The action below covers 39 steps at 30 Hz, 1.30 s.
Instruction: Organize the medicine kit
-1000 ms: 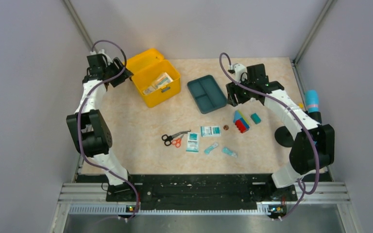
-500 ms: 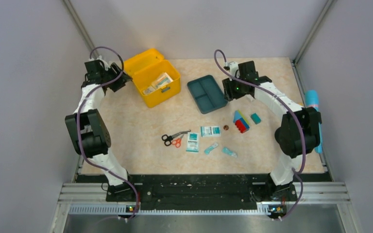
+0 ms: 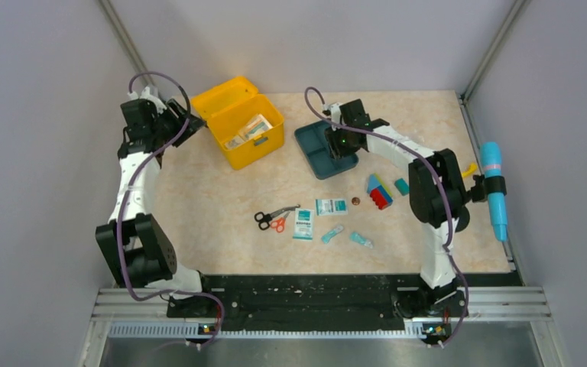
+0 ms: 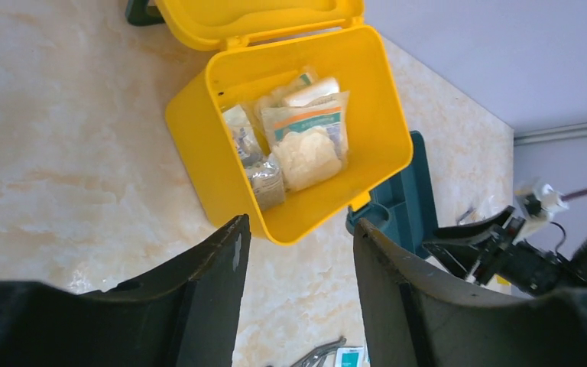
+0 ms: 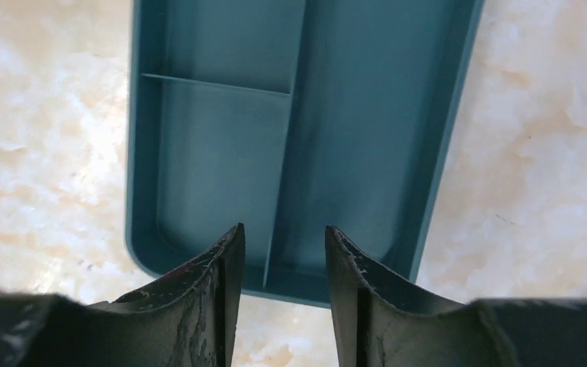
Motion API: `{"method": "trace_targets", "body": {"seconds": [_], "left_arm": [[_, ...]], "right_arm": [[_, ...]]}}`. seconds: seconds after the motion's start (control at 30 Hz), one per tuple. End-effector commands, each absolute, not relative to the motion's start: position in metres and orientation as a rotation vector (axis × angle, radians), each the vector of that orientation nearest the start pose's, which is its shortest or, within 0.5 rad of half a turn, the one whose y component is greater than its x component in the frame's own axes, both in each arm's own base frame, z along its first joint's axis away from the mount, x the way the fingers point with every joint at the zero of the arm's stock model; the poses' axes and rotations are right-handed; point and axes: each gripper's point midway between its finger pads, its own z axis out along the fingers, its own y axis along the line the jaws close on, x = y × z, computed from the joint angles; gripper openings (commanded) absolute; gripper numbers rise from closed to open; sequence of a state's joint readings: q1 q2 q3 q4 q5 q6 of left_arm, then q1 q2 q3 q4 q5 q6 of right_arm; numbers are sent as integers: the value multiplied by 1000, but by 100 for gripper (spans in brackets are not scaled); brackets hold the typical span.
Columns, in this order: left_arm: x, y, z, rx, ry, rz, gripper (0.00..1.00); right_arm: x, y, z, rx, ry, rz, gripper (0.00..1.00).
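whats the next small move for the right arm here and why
Probably lower the right tool onto the teal compartment tray and close on its divider: the jaws stand open astride it, nothing is held, and the tray sits beside the open medicine kit.

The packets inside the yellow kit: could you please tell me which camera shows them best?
The left wrist view: it looks down into the open kit, so the packets appear large and clear. The top view shows them small and indistinct. The right wrist view shows the tray, no packets.
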<state>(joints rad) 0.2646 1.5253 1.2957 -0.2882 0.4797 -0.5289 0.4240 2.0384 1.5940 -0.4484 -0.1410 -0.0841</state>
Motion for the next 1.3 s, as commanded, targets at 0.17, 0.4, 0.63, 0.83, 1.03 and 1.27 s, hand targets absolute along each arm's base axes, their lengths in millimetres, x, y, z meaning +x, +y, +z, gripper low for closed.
{"method": "trace_targets", "body": {"seconds": [0.17, 0.4, 0.63, 0.83, 1.03, 1.27], "left_arm": [[416, 8, 274, -390, 1944, -625, 56], [413, 7, 267, -393, 1958, -630, 55], [411, 0, 268, -301, 1996, -626, 55], [411, -2, 266, -244, 2029, -614, 55], [414, -9, 270, -186, 2032, -605, 55], [416, -22, 268, -132, 2045, -612, 55]], "right_arm": [[517, 133, 115, -104, 2280, -237, 26], [508, 61, 126, 288, 2305, -259, 48], [499, 16, 104, 451, 2346, -308, 45], [508, -7, 78, 496, 2375, -334, 36], [511, -16, 59, 526, 2405, -310, 33], [520, 0, 46, 478, 2441, -135, 27]]}}
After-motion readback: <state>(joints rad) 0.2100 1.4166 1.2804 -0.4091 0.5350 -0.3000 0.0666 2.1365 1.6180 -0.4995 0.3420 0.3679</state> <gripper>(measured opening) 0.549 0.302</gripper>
